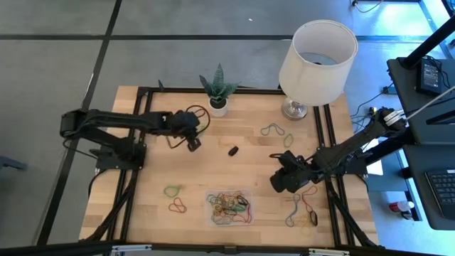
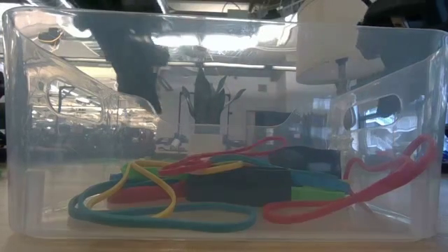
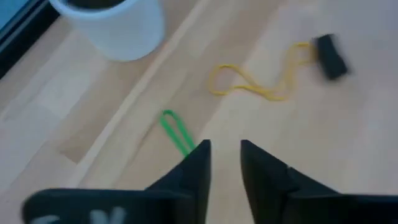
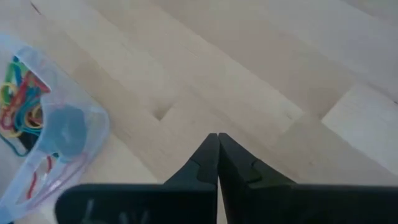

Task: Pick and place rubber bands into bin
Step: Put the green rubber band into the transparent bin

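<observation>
On the left half of the wooden table (image 1: 142, 213), toward the far edge: left gripper (image 1: 193, 142), fingers (image 3: 194, 165) slightly apart with nothing visibly between them, hanging over bare wood just short of the white plant pot (image 1: 218, 107). In the left wrist view, right at the fingertips, a green band (image 3: 177, 132); past it a yellow band (image 3: 255, 84) running up to a small black chunk (image 3: 329, 56). Nearer the front edge, left of centre, two loose rubber bands (image 1: 174, 199), one green, one red.

At the middle of the front edge: the bin (image 1: 210, 195), a clear shallow tray, already holding a tangle of red, green, yellow and teal bands plus something dark and solid, seen close in the low view.

On the right half: right gripper (image 1: 279, 182), fingers together and empty, low over bare wood just beside the bin's right wall. Further bands near the base of the lampshade (image 1: 316, 53) at the far edge, and more by the front right corner.

Likely trouble from here: closing the left fingers slightly off the green band and pinching only wood, given how thin and flat it lies. Also possible: a floppy loop snagging the yellow band or the black chunk and dragging it along, or a band clinging to a fingertip over the bin rather than dropping in.
</observation>
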You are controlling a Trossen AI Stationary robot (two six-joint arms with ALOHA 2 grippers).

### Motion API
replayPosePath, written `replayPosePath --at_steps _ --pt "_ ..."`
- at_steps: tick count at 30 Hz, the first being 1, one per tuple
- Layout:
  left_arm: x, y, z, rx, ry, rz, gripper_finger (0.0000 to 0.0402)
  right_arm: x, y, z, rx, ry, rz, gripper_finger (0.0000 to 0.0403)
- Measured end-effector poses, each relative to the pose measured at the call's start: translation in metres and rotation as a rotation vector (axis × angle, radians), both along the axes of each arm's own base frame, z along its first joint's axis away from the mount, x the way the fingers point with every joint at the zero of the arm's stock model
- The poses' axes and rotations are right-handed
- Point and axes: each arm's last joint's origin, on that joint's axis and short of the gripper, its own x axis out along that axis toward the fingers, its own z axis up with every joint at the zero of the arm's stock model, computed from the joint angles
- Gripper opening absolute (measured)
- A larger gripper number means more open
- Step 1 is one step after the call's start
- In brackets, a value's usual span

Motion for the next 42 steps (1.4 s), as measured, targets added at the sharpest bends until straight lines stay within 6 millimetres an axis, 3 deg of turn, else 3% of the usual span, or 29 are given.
replayPosePath --at_steps 5,11,21,25,29,34,42 --pt "0.006 0.023 -0.023 0.0 0.076 0.179 0.0133 0.002 0.001 0.001 0.01 -0.018 -0.004 0.0006" --pt "0.018 0.038 -0.054 -0.041 0.141 0.194 0.0147 0.003 0.002 -0.001 0.031 -0.029 -0.038 0.0006" --pt "0.031 0.043 -0.086 -0.092 0.192 0.142 0.0132 0.003 0.002 -0.001 0.034 -0.026 -0.047 0.0007" --pt "0.032 0.043 -0.091 -0.116 0.211 0.111 0.0085 0.003 0.002 -0.001 0.031 -0.023 -0.046 0.0007" --pt "0.032 0.039 -0.088 -0.118 0.209 0.102 0.0013 0.002 0.001 -0.001 0.027 -0.016 -0.046 0.0007" --pt "0.025 0.026 -0.072 -0.148 0.256 0.024 0.0002 0.001 0.0 -0.002 0.015 0.002 -0.045 0.0007" --pt "0.033 -0.009 -0.009 -0.089 0.145 -0.109 0.0002 -0.002 0.001 -0.003 -0.067 0.043 0.091 0.0007"
